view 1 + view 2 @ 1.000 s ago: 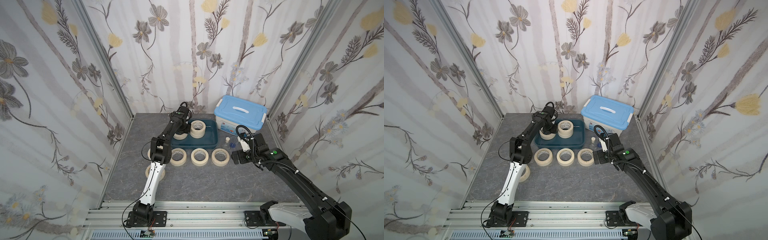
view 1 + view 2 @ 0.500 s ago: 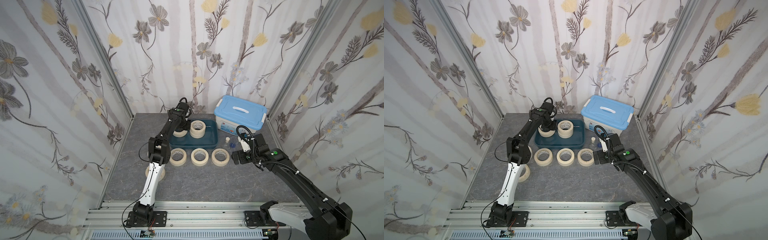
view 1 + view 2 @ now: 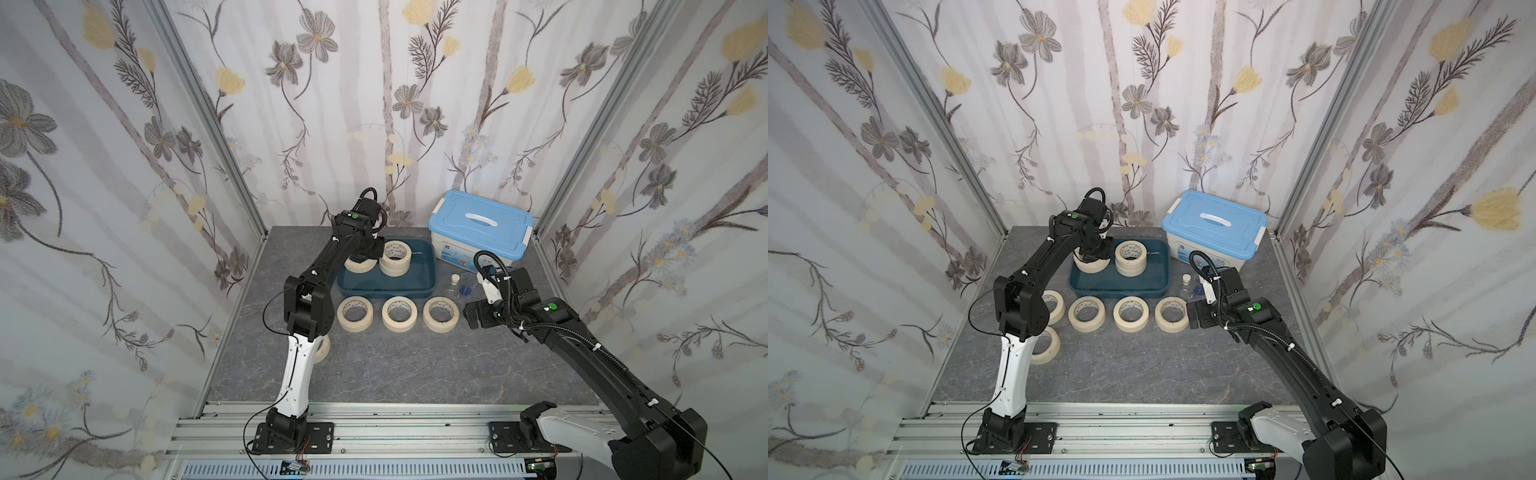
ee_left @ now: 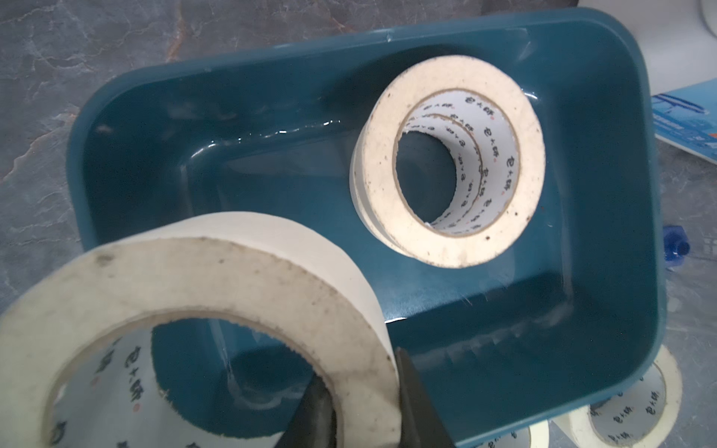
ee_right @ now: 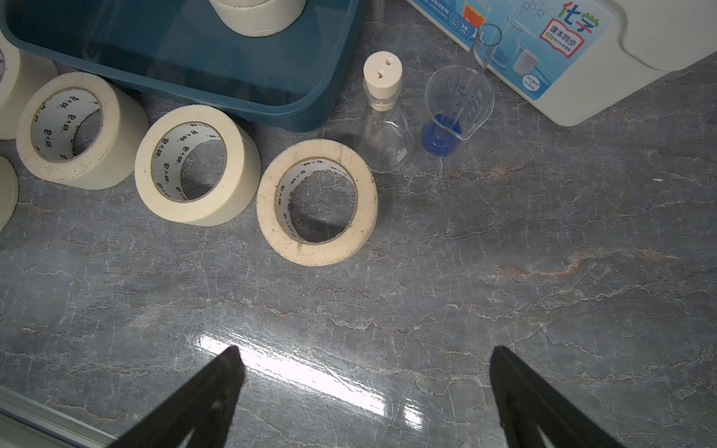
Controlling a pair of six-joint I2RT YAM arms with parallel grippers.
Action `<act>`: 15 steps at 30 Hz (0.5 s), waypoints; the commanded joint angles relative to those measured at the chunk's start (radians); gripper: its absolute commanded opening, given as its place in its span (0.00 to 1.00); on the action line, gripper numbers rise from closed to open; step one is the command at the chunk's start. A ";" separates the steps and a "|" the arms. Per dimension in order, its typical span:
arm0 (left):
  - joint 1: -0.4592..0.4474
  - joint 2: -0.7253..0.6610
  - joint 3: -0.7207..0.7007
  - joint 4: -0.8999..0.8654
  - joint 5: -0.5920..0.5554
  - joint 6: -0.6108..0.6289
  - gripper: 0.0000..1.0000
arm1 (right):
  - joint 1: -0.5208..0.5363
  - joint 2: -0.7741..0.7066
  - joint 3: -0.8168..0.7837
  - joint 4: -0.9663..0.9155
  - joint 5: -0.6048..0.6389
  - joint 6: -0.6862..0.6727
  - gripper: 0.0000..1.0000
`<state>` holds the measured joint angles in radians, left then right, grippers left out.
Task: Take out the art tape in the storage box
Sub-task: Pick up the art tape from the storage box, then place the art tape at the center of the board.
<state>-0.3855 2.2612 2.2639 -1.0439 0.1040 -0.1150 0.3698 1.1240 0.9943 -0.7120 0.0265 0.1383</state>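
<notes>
The left fingers [image 4: 417,403] pinch the wall of one art tape roll [image 4: 232,271], one inside its core, one outside, at the far left corner of the storage box [image 4: 605,116]; a stack of two rolls [image 4: 450,163] stands beside it. The right fingers [image 5: 217,388] are spread wide, empty, above bare surface [image 5: 504,252] near the box's right corner. The step looks like lifting this roll out; next it must clear the rim and join the row of rolls [image 3: 1086,314] along the box's near edge.
</notes>
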 commanded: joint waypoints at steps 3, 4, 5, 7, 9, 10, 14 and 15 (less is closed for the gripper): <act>-0.010 -0.132 -0.150 0.070 -0.016 -0.061 0.11 | -0.001 -0.006 0.004 0.004 0.005 0.011 1.00; -0.014 -0.160 -0.188 0.081 -0.011 -0.067 0.11 | 0.000 -0.006 0.004 0.005 0.005 0.010 1.00; -0.017 -0.187 -0.225 0.098 -0.010 -0.073 0.11 | 0.000 -0.005 0.004 0.005 0.005 0.010 1.00; -0.026 -0.235 -0.292 0.118 -0.016 -0.084 0.11 | 0.000 -0.007 0.005 0.005 0.004 0.011 1.00; -0.029 -0.272 -0.345 0.123 -0.028 -0.096 0.11 | -0.002 -0.008 0.004 0.005 0.004 0.013 1.00; -0.032 -0.290 -0.372 0.127 -0.030 -0.102 0.11 | -0.002 -0.010 0.004 0.006 0.006 0.014 1.00; -0.042 -0.361 -0.485 0.151 -0.035 -0.122 0.11 | -0.002 -0.016 0.004 0.008 0.011 0.017 1.00; -0.045 -0.379 -0.513 0.160 -0.037 -0.127 0.11 | -0.002 -0.016 0.004 0.008 0.010 0.016 1.00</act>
<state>-0.4248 1.9224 1.7943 -0.9276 0.0887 -0.2150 0.3683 1.1145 0.9943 -0.7120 0.0265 0.1390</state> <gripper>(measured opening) 0.237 0.999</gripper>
